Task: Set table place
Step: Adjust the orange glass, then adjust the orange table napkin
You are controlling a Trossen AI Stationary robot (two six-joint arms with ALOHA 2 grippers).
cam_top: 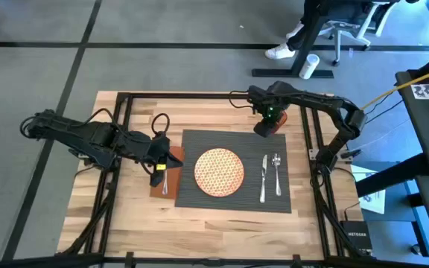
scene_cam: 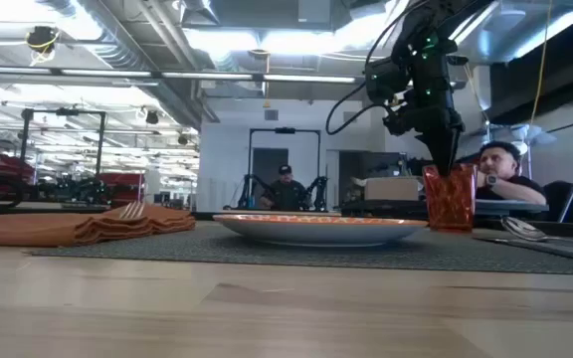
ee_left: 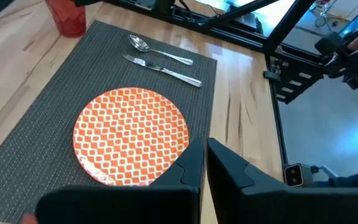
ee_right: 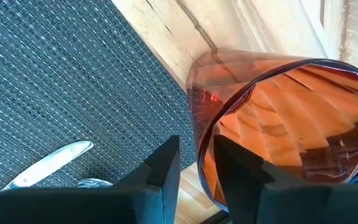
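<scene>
Placemat (cam_top: 233, 173) is seen from above in the middle of the counter (cam_top: 125, 216), carrying the plate (cam_top: 219, 172), with two pieces of cutlery (cam_top: 269, 176) to its right. The left gripper (cam_top: 159, 159) hangs over the napkin (cam_top: 168, 179) and fork (cam_top: 165, 184), jaws together. At table height, the right gripper (scene_cam: 444, 149) is open astride the cup (scene_cam: 450, 198) rim, at the mat's far right corner. In the right wrist view, one finger is inside the cup (ee_right: 291, 130), one outside.
</scene>
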